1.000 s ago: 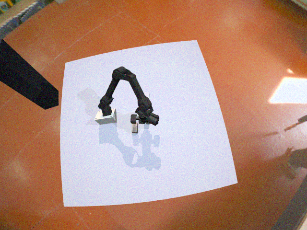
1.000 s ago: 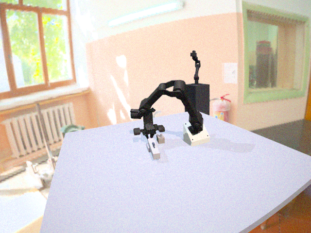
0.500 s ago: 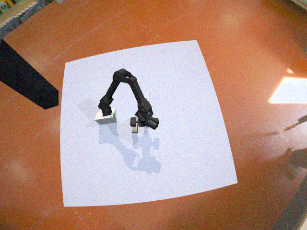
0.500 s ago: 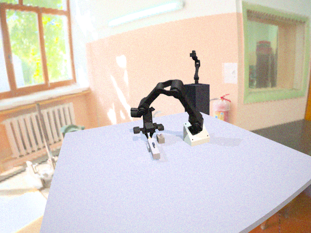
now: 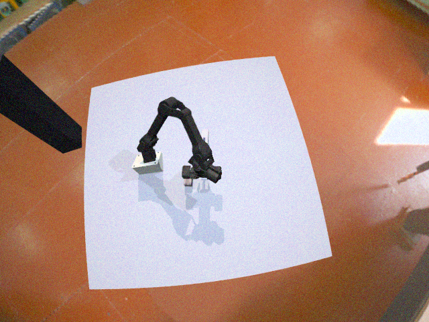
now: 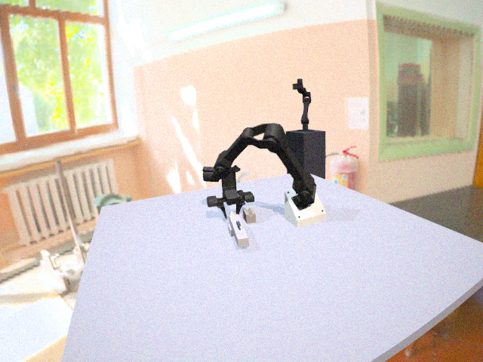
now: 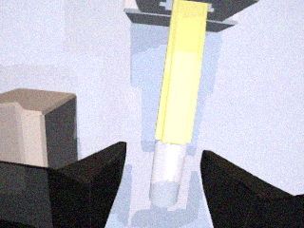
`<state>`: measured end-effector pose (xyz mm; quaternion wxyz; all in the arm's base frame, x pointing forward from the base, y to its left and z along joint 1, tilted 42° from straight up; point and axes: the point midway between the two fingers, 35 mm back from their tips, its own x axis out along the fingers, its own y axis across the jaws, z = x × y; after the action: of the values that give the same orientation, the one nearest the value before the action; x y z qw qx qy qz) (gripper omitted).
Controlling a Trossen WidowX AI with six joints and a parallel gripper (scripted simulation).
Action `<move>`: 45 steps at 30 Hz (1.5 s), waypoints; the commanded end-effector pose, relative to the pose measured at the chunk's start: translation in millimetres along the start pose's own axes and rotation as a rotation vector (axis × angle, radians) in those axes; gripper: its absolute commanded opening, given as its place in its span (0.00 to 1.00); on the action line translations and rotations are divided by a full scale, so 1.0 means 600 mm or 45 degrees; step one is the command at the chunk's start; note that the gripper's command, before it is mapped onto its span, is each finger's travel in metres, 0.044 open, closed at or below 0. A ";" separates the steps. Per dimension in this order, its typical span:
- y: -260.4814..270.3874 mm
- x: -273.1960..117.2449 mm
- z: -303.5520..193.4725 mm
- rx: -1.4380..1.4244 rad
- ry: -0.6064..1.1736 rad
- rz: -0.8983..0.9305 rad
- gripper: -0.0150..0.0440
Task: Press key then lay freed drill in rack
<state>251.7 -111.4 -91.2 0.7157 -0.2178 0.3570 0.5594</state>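
The pale tabletop (image 5: pixel 256 225) (image 6: pixel 253 304) (image 7: pixel 266 71) bears the black arm (image 5: pixel 190 126) (image 6: pixel 288 155), bent over a long pale housing (image 5: pixel 206 133) (image 6: pixel 241 235) (image 7: pixel 135 18). The gripper (image 5: pixel 200 172) (image 6: pixel 232 215) (image 7: pixel 163 153) has its fingers apart, gripping nothing. Between them lies the white end of the drill (image 7: pixel 181 85), its yellow length reaching to the housing. The notched tan rack (image 5: pixel 188 182) (image 6: pixel 249 216) (image 7: pixel 35 102) stands near, beside the gripper. The dark key (image 6: pixel 238 225) sits on the housing.
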 end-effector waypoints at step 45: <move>0.001 0.010 0.026 0.001 0.000 0.006 1.00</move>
<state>255.3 -98.9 -86.1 0.7142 -0.2181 0.3588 0.5600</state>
